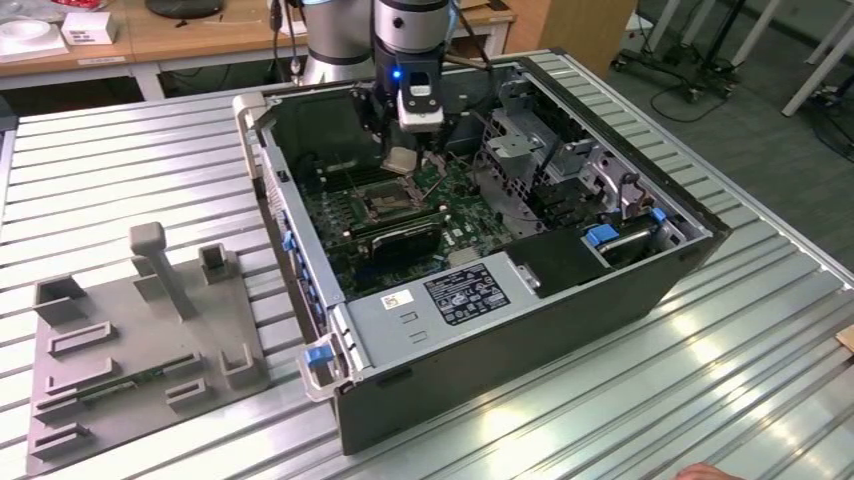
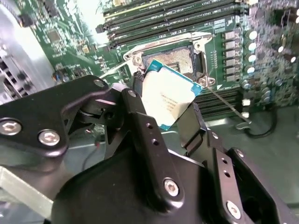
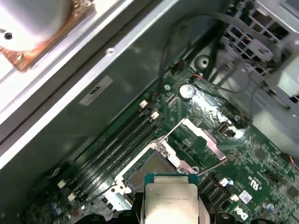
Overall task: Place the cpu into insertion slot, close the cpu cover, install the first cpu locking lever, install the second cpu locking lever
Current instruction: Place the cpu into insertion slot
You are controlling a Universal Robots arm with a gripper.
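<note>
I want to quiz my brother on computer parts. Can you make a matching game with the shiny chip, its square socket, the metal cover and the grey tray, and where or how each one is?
Things:
1. cpu
2. insertion slot
3. cpu cover
4. grey tray

Places or states:
A. lying on the table outside the computer case
B. pinched in the claw
C. uncovered and empty on the green board
D. flipped open beside the socket

Pairs: 1-B, 2-C, 3-D, 4-A.
</note>
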